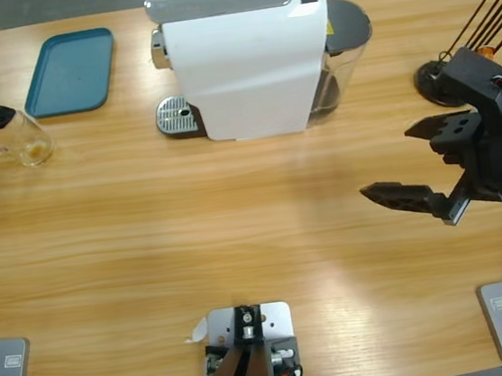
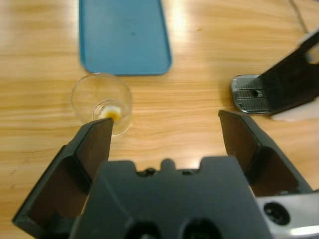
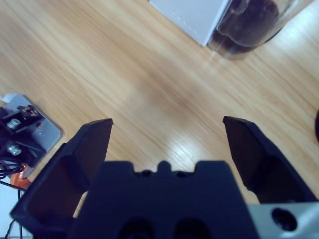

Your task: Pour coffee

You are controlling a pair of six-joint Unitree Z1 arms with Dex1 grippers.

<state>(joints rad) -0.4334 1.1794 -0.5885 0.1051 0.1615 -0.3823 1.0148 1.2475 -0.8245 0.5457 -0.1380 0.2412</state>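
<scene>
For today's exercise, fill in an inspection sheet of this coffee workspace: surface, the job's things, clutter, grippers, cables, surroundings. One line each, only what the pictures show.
Surface: long wooden table, no spills seen.
Job's things: clear glass near the table's left edge, upright, with only a small amber trace at its bottom; white coffee machine with its drip grate bare.
Clutter: blue tray, nothing on it; black stand with thin sticks at the right.
Grippers: left gripper open, beside the glass, not gripping; right gripper open, holding nothing.
Cables: black cables at the near edge of the table.
Surroundings: grey floor beyond the table's far edge.
</scene>
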